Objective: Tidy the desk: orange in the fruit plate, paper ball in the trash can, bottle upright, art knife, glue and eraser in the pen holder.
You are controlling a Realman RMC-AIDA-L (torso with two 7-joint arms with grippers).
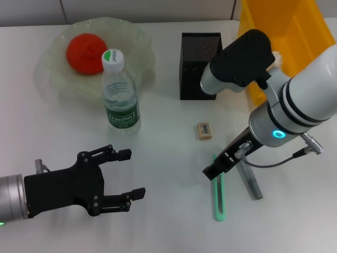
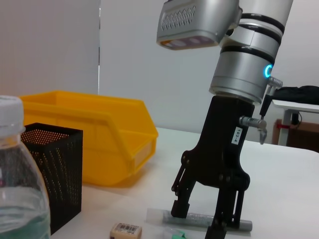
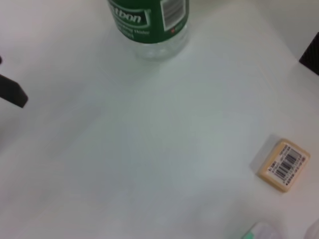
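Head view shows the right end effector spread open, empty, lowered over the green art knife on the counter to straddle it, while the open, empty left end effector waits aside.

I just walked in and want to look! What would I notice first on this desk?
Probably the right gripper, open and reaching down over a grey stick and a green tool lying near the desk's front. Next, the orange in the fruit plate at the back left, with the upright bottle before it.
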